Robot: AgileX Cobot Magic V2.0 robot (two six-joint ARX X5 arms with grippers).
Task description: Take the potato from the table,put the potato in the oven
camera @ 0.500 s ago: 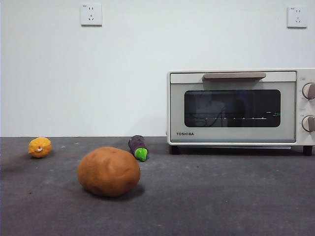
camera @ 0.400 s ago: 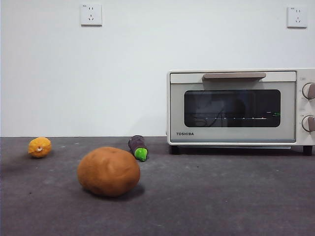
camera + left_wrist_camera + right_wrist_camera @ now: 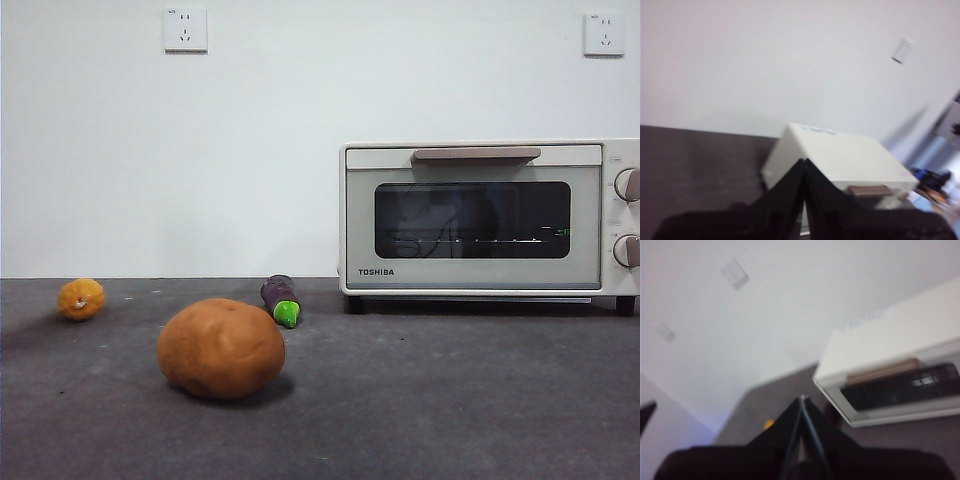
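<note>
A potato sits on the counter, apart from the closed oven. Both end effectors, left and right, hover pinched closed, empty. Open one wide before grasping the potato's middle.

Changes noted, front view:

1. Small fruit, on the tabletop left of the potato and farther back. It was pale yellow-orange with a lumpy outline. It is now a deeper orange and rounder, with a different face showing. It has possibly turned on the spot; at this size, that cannot be told apart from a shift in light. It sits in the same place.

2. Glass door of the oven, right of the potato and farther back. The dim reflections in the glass have shifted. The dark shapes are arranged differently, and the small green glint sits slightly farther from the potato.
</note>
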